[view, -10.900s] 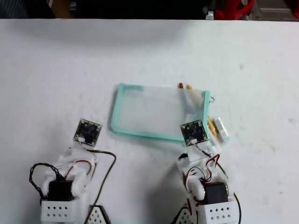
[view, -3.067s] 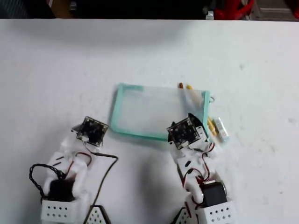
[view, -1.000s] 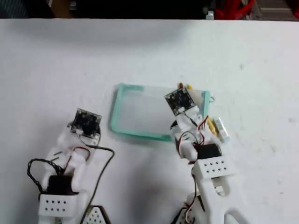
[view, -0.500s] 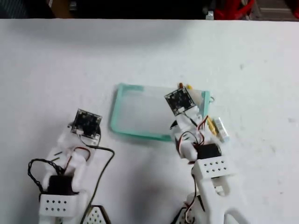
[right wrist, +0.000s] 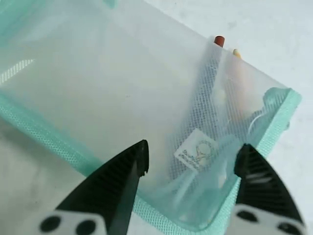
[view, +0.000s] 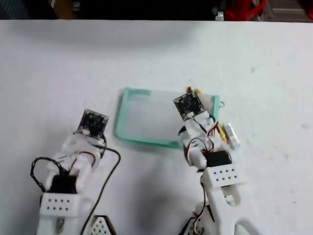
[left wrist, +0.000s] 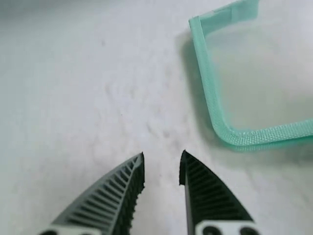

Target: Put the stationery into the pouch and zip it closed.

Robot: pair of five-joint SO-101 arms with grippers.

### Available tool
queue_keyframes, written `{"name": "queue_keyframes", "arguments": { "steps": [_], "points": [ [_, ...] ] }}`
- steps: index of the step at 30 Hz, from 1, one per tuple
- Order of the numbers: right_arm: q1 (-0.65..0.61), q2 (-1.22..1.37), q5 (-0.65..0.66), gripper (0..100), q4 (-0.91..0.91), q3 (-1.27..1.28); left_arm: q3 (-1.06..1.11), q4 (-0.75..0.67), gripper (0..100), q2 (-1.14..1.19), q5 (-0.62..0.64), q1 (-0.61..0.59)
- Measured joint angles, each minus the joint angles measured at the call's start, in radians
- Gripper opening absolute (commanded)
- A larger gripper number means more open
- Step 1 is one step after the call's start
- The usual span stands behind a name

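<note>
The pouch [view: 149, 116] is a see-through mesh bag with a teal rim, lying flat mid-table. My right gripper [right wrist: 191, 154] hangs open just above its right part, with nothing between the fingers. Two pens show through the mesh [right wrist: 98, 78], and their red tip [right wrist: 219, 41] and yellow tip [right wrist: 236, 53] poke past the far edge. I cannot tell whether they lie inside or under the pouch. A yellow stick and a white piece of stationery [view: 228, 133] lie just right of the pouch. My left gripper [left wrist: 161, 164] is slightly open over bare table, short of the pouch's near-left corner [left wrist: 220, 134].
The white table [view: 73, 63] has free room to the left, right and beyond the pouch. The right arm [view: 205, 156] stretches over the pouch's near edge. The left arm [view: 73, 161] and its black cable [view: 110, 181] sit at the near left. Dark clutter lines the far edge.
The left arm has shifted a little forward. The right arm has stayed over the pouch. Earlier still, it reached forward from its folded position.
</note>
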Motion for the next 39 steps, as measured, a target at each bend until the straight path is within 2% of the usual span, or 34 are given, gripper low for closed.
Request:
{"name": "queue_keyframes", "arguments": {
  "steps": [2, 5, 6, 12, 14, 17, 18, 22, 26, 30, 39],
  "points": [
    [0.000, 0.000, 0.000, 20.6, 0.000, 0.000, -0.028, -0.038, 14, 0.100, 0.000, 0.000],
    [0.000, 0.000, 0.006, 1.5, 0.000, 0.000, -0.077, -0.089, 14, 0.242, 0.000, 0.000],
    [0.000, 0.000, 0.006, 1.1, 0.000, 0.000, -0.092, -0.101, 14, 0.292, 0.000, 0.000],
    [0.002, 0.000, 0.006, 19.7, 0.000, 0.000, -0.178, -0.132, 14, 0.505, 0.000, 0.000],
    [0.002, 0.000, 0.006, 18.0, 0.000, 0.000, -0.187, -0.132, 14, 0.525, 0.000, 0.000],
    [0.002, 0.000, 0.006, 1.8, 0.000, 0.000, -0.187, -0.132, 14, 0.534, 0.000, 0.000],
    [0.002, 0.000, 0.006, 0.9, 0.000, 0.000, -0.187, -0.133, 14, 0.534, 0.000, 0.000],
    [0.002, 0.000, 0.006, 11.4, -0.003, 0.000, -0.187, -0.149, 14, 0.535, 0.000, 0.000],
    [0.052, 0.003, 0.006, 8.9, 0.015, -0.035, -0.187, -0.164, 14, 0.542, 0.000, 0.000],
    [0.190, 0.052, -0.006, 8.5, 0.160, -0.224, -0.187, -0.176, 14, 0.542, 0.000, 0.000],
    [0.226, 0.407, -0.025, 23.8, 0.391, -0.591, -0.187, -0.176, 14, 0.542, 0.000, 0.000]
  ]
}}
